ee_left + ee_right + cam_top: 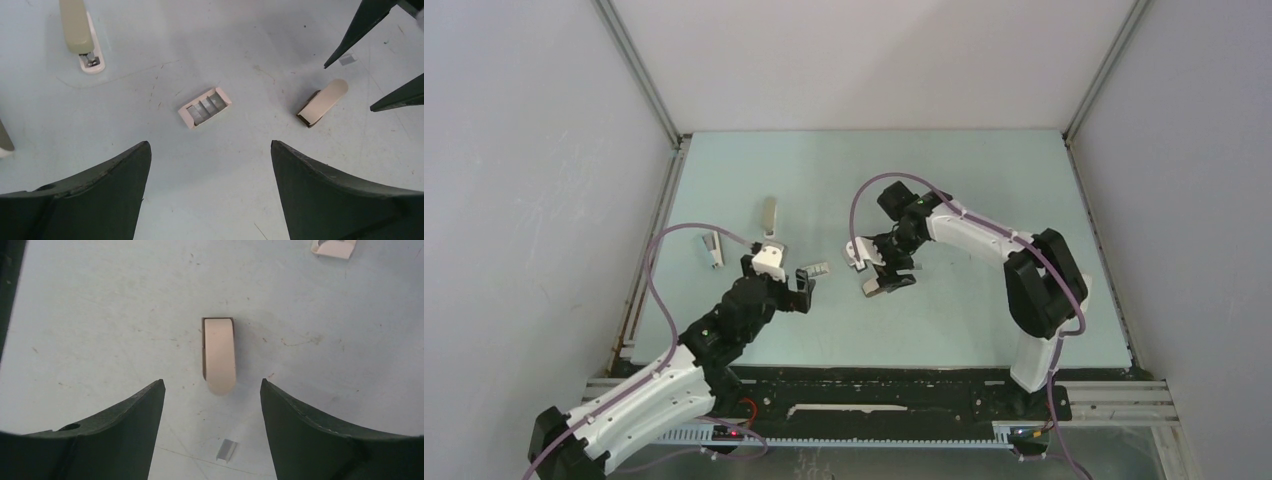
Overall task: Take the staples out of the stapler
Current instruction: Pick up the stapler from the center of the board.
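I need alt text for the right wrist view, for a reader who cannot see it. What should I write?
A small white stapler lies flat on the pale table, its rounded end pointing into the gap of the open right gripper. A short grey staple strip lies nearer the camera, and a white box is cut off at the top edge.

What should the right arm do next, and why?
Probably ease the right gripper down and close it on the stapler. The gripper is open, and the stapler lies on the table lined up in its gap, not yet gripped. One loose staple strip lies nearby. Whether more remain inside, I cannot see.
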`<control>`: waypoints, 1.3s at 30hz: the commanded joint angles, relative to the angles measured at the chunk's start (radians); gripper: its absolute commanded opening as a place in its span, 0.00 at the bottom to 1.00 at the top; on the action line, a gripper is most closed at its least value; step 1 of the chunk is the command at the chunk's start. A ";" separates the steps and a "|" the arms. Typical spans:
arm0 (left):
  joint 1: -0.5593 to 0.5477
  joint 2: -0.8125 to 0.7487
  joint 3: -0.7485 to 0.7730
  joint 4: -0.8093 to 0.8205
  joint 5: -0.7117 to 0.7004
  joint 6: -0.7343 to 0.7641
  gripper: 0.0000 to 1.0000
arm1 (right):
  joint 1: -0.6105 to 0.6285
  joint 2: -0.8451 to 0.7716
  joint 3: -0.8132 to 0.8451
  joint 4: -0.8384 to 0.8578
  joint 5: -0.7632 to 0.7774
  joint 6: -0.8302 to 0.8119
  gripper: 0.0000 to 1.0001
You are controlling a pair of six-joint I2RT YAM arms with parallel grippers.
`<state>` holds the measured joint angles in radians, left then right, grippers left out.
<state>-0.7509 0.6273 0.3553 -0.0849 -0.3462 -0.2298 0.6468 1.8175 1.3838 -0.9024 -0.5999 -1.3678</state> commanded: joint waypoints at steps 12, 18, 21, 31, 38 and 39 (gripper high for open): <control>0.004 -0.093 -0.055 -0.016 -0.093 -0.063 0.94 | 0.079 0.099 0.069 0.067 0.175 0.055 0.62; 0.003 -0.105 -0.061 -0.016 -0.088 -0.063 0.94 | 0.085 0.108 0.069 0.056 0.177 0.058 0.46; 0.002 -0.120 -0.065 -0.014 -0.088 -0.065 0.94 | 0.085 0.103 0.068 0.056 0.174 0.070 0.33; 0.004 -0.158 -0.133 0.174 0.061 -0.098 1.00 | -0.030 -0.051 0.024 0.086 0.040 0.236 0.00; 0.002 -0.074 -0.183 0.428 0.208 -0.102 1.00 | -0.161 -0.187 -0.068 0.095 -0.157 0.360 0.00; 0.003 -0.050 -0.183 0.459 0.234 -0.099 1.00 | -0.176 -0.204 -0.085 0.108 -0.179 0.381 0.00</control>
<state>-0.7502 0.5205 0.1963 0.1616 -0.2409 -0.3241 0.5091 1.6894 1.3495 -0.8169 -0.6304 -1.0893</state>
